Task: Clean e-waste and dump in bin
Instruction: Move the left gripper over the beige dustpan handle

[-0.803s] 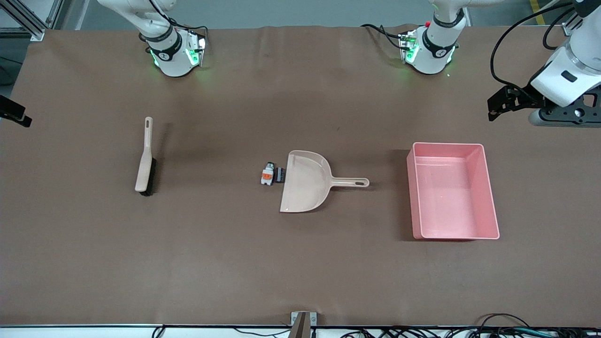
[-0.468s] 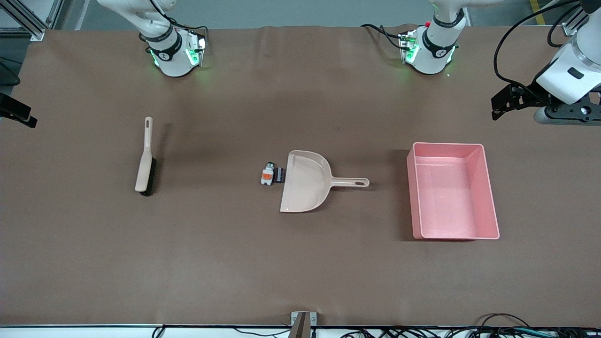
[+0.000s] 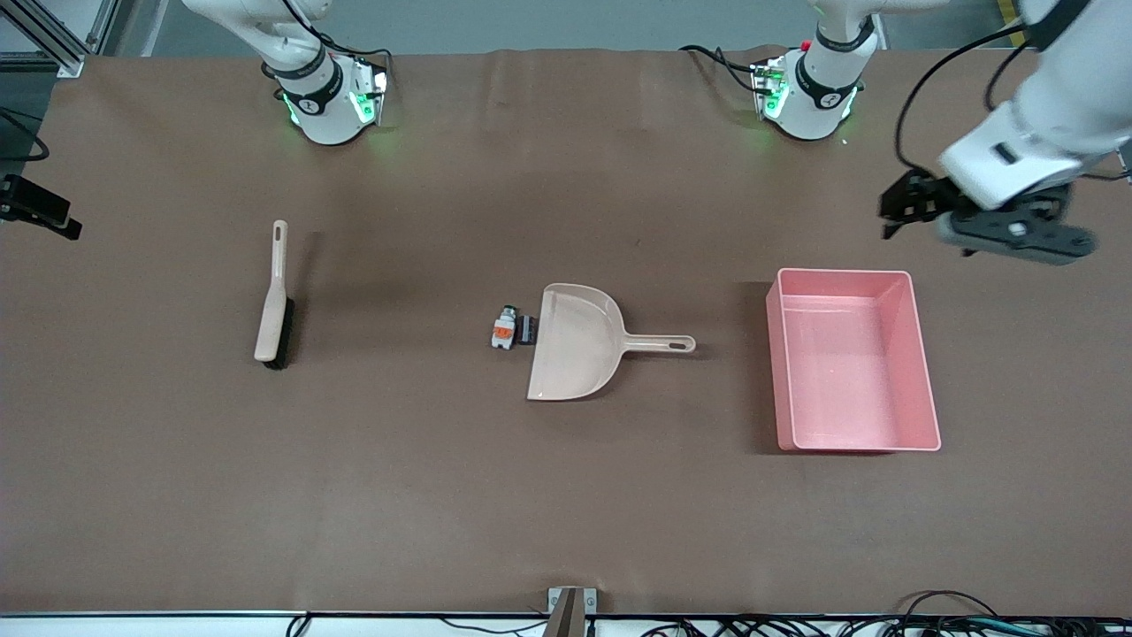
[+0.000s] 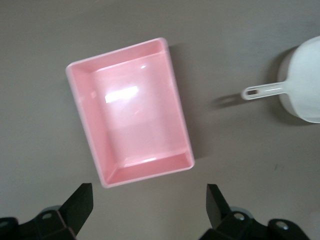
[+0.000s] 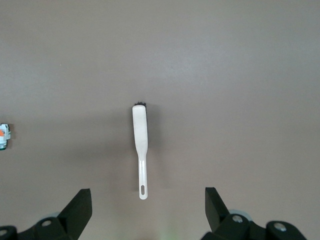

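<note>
The e-waste lies at mid-table: a white-grey part with an orange band (image 3: 503,329) and a small black block (image 3: 527,330), right at the open mouth of the beige dustpan (image 3: 575,341). The pink bin (image 3: 849,372) stands empty toward the left arm's end; it also shows in the left wrist view (image 4: 135,120). My left gripper (image 3: 898,212) hangs open and empty over the cloth beside the bin. My right gripper (image 3: 40,212) is open and empty over the table's edge at the right arm's end. The orange-banded part shows at the edge of the right wrist view (image 5: 4,135).
A beige brush (image 3: 274,305) with black bristles lies toward the right arm's end; it also shows in the right wrist view (image 5: 141,150). The dustpan's handle (image 3: 659,343) points toward the bin, seen too in the left wrist view (image 4: 265,91). Brown cloth (image 3: 566,495) covers the table.
My left gripper has swung in from the table's end toward the bin. My right gripper has edged slightly inward. The things on the table have not moved.
</note>
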Available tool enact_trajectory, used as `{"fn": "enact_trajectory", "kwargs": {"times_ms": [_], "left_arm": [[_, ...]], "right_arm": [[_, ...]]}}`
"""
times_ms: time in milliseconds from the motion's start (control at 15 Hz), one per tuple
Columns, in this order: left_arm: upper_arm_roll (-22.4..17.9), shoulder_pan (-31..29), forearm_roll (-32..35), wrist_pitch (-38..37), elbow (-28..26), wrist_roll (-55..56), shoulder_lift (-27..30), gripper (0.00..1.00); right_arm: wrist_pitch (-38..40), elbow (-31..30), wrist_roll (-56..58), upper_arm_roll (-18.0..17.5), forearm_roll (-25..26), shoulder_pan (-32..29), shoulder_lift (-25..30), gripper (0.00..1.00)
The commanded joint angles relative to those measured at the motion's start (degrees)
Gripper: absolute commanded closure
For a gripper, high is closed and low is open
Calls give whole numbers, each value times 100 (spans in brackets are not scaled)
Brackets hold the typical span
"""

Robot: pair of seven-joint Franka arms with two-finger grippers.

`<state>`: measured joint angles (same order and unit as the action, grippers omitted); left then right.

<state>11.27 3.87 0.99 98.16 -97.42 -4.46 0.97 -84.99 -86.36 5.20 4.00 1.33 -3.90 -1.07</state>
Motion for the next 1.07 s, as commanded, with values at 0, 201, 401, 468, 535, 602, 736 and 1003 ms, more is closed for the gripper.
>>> {"fn": "enact_trajectory", "kwargs": {"times_ms": [0,201,401,468,535,602,736,1003], "left_arm": [[383,114,-186,483,-49,-46,-430,0],[901,132,-319,1054,-198,-177,-756,0],[1420,158,-284,1617,-251,-695,-1256,0],[1526,158,-249,1793,-321,-714,-1414,1],[1658,158,-223,2082,-409,-914,-1520,2],[1702,150,-214,2389,-523,-1308,-1643,3],[1712,149,-214,2839,-638,-2291,-1950,7],[1826,193,-214,3173,-621,-3664,-2531,12]], "right_arm": [[0,-101,16,-4,-54,-23,80,0],[0,-101,16,-4,-54,-23,89,0],[0,-101,16,-4,-54,-23,89,0],[0,-101,16,-4,-45,-31,89,0],[-9,-101,16,-4,-54,-23,89,0],[0,-101,16,-4,-54,-14,89,0],[0,-101,16,-4,-54,-31,89,0],[-9,-101,16,4,-54,-40,89,0]]}}
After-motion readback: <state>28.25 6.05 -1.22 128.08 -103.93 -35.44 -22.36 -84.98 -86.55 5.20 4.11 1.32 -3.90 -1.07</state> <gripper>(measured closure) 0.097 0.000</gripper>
